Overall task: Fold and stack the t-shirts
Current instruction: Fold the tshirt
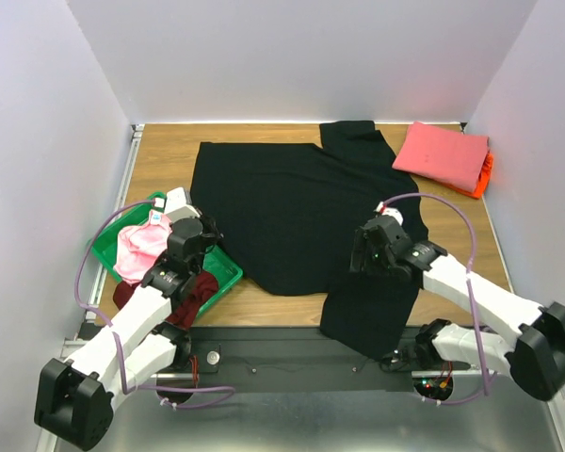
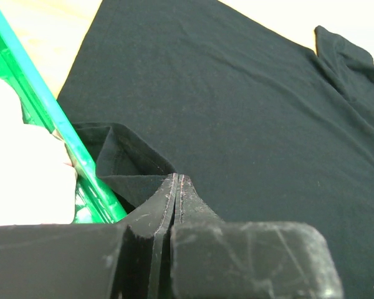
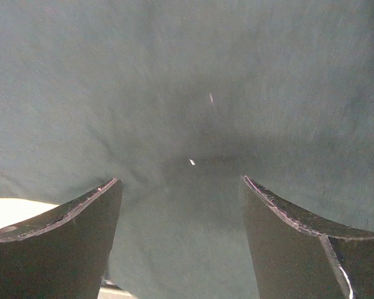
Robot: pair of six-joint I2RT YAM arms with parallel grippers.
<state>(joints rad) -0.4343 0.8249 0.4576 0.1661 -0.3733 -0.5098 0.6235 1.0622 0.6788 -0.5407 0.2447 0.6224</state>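
Note:
The large black t-shirt [image 1: 292, 212] lies spread flat across the middle of the table. My left gripper [image 1: 207, 235] is at its near-left corner beside the green tray. In the left wrist view its jaws [image 2: 176, 177] are pressed together, and a raised fold of the black t-shirt [image 2: 121, 159] runs into their tips. My right gripper [image 1: 365, 250] hangs low over the shirt's right side. Its jaws [image 3: 179, 179] are open, with only black cloth [image 3: 187, 93] under them. A folded coral-pink t-shirt [image 1: 441, 155] lies on an orange one [image 1: 488, 171] at the back right.
The green tray [image 1: 228, 273] stands at the near left. It holds a light pink t-shirt [image 1: 137, 250] and a dark maroon one [image 1: 196, 292]. The tray's rim [image 2: 50, 118] almost touches the black shirt's corner. White walls close in the back and both sides.

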